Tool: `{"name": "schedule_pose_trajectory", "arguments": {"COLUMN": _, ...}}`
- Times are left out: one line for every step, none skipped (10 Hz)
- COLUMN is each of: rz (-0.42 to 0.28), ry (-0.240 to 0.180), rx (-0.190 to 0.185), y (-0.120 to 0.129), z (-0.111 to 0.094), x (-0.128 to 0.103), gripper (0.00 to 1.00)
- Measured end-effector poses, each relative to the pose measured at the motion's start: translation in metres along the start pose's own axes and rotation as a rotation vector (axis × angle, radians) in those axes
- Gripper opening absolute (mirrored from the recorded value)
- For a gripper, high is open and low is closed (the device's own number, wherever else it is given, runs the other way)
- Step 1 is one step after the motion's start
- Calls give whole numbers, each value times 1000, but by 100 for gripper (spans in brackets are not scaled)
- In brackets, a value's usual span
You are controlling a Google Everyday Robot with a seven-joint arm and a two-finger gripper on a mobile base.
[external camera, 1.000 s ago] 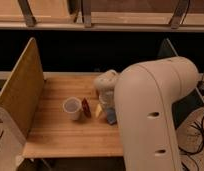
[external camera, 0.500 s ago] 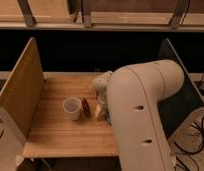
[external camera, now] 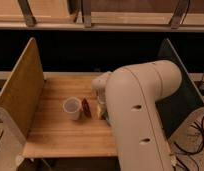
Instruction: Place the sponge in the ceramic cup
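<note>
The ceramic cup (external camera: 72, 108), small, white and upright, stands on the wooden table (external camera: 55, 135) left of centre. Just right of it lies a small dark red object (external camera: 86, 107). The sponge (external camera: 100, 111) shows only as a yellowish sliver further right, mostly hidden by my arm. My gripper (external camera: 100, 92) hangs directly over the sponge, about a cup's width right of the cup. The bulky white arm (external camera: 140, 115) covers the gripper's lower part and the table's right side.
A tall wooden panel (external camera: 20, 95) walls the table's left side and a dark panel (external camera: 177, 85) the right. Behind the table runs a dark gap under a shelf. Cables lie on the floor at the lower right.
The white arm has swung left and sunk lower, covering more of the table's right side and the sponge. Cup and red object have not moved.
</note>
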Motion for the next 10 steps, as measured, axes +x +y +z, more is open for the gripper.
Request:
{"name": "schedule_pose_trajectory", "arguments": {"rz": 1, "ry": -4, "rx": -2, "y": 0, "z": -1, "x": 2, "gripper": 31}}
{"name": "schedule_pose_trajectory", "arguments": {"rz": 3, "ry": -7, "rx": -6, "y": 1, "z": -2, "x": 4, "gripper": 21}}
{"name": "schedule_pose_trajectory", "arguments": {"rz": 2, "ry": -17, "rx": -10, "y": 2, "z": -5, "x": 4, "gripper": 9}}
{"name": "schedule_pose_trajectory", "arguments": {"rz": -1, "ry": -28, "rx": -9, "y": 3, "z": -10, "x": 3, "gripper": 4}}
{"name": "schedule_pose_trajectory", "arguments": {"rz": -12, "ry": -63, "rx": 2, "y": 5, "z": -24, "x": -2, "gripper": 0}}
{"name": "schedule_pose_trajectory", "arguments": {"rz": -30, "ry": -104, "rx": 19, "y": 7, "z": -43, "x": -8, "gripper": 0}}
{"name": "schedule_pose_trajectory", "arguments": {"rz": -57, "ry": -163, "rx": 41, "y": 16, "z": -70, "x": -18, "gripper": 0}}
{"name": "schedule_pose_trajectory", "arguments": {"rz": -81, "ry": -208, "rx": 63, "y": 24, "z": -94, "x": -25, "gripper": 0}}
{"name": "schedule_pose_trajectory", "arguments": {"rz": -110, "ry": -265, "rx": 90, "y": 34, "z": -122, "x": -32, "gripper": 0}}
{"name": "schedule_pose_trajectory", "arguments": {"rz": -135, "ry": -312, "rx": 115, "y": 43, "z": -147, "x": -37, "gripper": 0}}
